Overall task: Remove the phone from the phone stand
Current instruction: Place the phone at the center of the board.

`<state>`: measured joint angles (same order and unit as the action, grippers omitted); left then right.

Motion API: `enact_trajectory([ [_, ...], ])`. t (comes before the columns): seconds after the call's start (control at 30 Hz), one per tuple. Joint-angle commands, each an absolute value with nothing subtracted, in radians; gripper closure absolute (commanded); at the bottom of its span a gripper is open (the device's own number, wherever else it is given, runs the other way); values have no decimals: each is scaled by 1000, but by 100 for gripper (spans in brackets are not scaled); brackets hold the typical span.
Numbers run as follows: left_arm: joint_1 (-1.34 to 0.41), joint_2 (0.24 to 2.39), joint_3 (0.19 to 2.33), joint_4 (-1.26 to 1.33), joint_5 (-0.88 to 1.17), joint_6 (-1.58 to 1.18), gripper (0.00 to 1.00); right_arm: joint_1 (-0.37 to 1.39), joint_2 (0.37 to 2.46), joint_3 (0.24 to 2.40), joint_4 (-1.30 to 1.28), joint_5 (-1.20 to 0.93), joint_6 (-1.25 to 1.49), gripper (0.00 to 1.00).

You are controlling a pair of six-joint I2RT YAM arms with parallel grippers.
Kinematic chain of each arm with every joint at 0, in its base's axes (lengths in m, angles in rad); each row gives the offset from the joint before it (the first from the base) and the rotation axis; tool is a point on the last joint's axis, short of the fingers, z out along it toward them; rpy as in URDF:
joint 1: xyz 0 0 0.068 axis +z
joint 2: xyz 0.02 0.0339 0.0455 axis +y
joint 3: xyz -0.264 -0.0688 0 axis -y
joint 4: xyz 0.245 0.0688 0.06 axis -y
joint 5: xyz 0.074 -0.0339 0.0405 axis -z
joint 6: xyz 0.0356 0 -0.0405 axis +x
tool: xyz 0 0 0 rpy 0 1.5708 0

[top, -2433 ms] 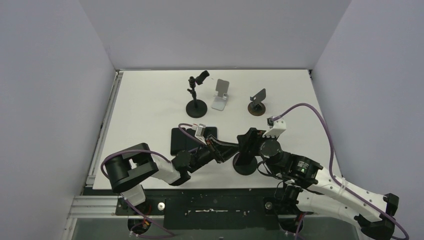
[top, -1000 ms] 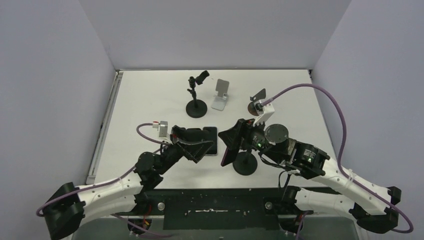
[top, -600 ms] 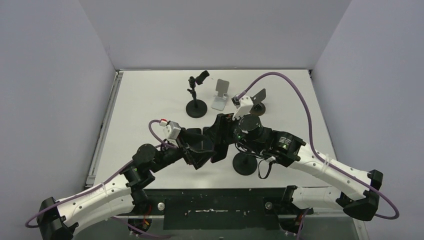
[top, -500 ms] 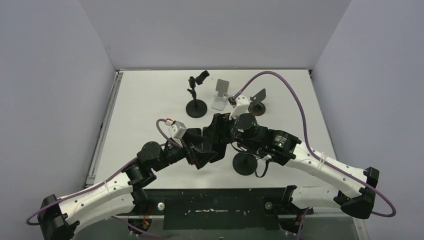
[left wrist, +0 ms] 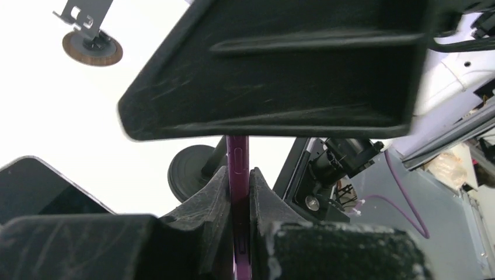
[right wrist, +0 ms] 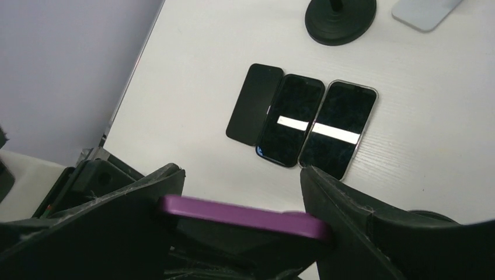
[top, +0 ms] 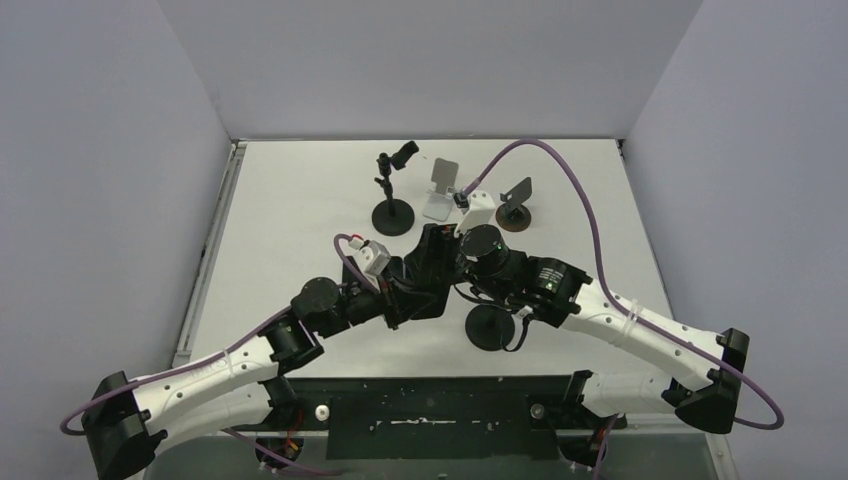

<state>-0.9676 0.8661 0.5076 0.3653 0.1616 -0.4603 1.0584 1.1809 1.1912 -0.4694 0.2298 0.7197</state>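
Between the fingers of the right end effector (right wrist: 242, 198) sits the phone (right wrist: 245, 217), a purple-cased handset seen edge-on. It spans the gap from one finger to the other, so the fingers are parted wide yet grasping it. From the opposite side, the left end effector (left wrist: 238, 178) is clenched on the phone's thin edge, with both of its fingers (left wrist: 210, 192) pressed flat against the purple case. Directly above the left end effector, in its wrist view, looms the broad black finger of the right one.

Both end effectors hang together over the middle of the bench (top: 290, 200), with the phone raised off the surface between them. Just to the right of the pair and nearer the arm bases, the phone stand (top: 492, 328) rests on its round black base. Whether its top touches the phone cannot be made out, since the arms cover that spot.

Beneath the right end effector, three dark phones (right wrist: 290, 119) lie flat side by side, close against one another. Beyond both end effectors, toward the back of the bench and well apart from the grasp, stand three other holders: a black clamp stand (top: 392, 195), a silver folding stand (top: 441, 190) and a small stand on a brown disc (top: 513, 205).
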Motion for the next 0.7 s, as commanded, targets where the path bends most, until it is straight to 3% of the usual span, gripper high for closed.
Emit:
enact_trajectory([
  [0.0,-950,854,465,426,81,-569,100,1068,1143,1224,-468,269,744,15],
  [0.07,-950,855,440,441,50,-601,100,1067,1124,1237,-520,323,743,8],
  [0.27,-950,978,433,405,-52,-712,100,1066,998,1220,-613,472,715,6],
  [0.67,-953,1485,757,387,-45,-774,100,1068,853,1119,-624,506,743,7],
])
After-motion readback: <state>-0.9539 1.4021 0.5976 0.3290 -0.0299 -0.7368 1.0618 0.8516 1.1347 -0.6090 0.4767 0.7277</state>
